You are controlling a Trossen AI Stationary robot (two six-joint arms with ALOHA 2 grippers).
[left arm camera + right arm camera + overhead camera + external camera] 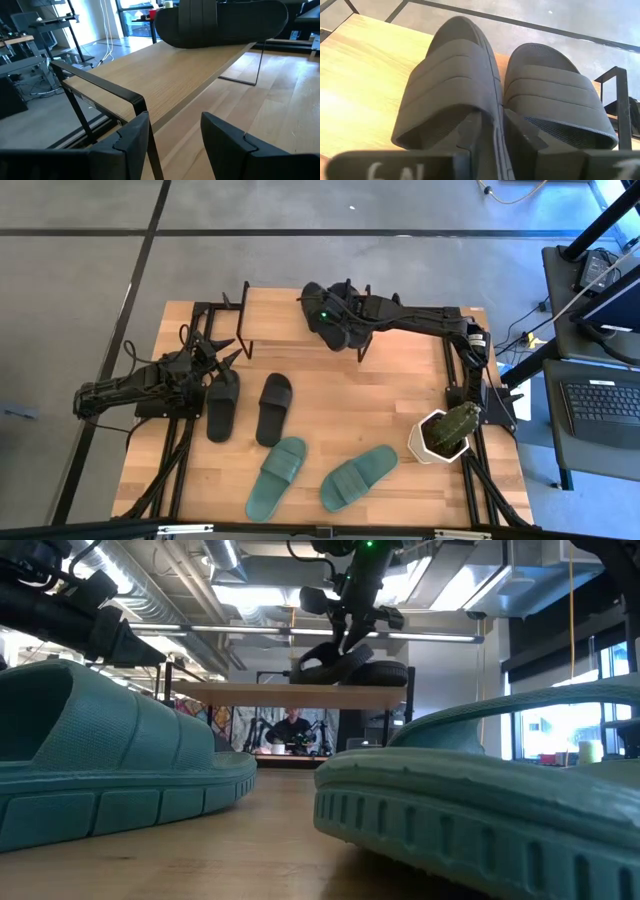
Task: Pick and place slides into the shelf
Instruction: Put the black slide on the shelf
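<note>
Right gripper (495, 132) pinches a black slide (452, 85) at the shelf's (275, 310) 3 o'clock end; lower it flat beside its mate (555, 95) before releasing.

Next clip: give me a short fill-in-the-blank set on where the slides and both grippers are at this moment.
1. The right gripper is over the low wooden-topped shelf, jaws pinching the side wall of a matte black slide beside a second ____ slide.
2. On the wooden tabletop, two black slides lie beside two ____ slides.
3. The left gripper waits near the shelf's end with jaws ____.
4. A potted ____ stands near the table's right edge.

Missing: black; teal-green; open; cactus
</note>
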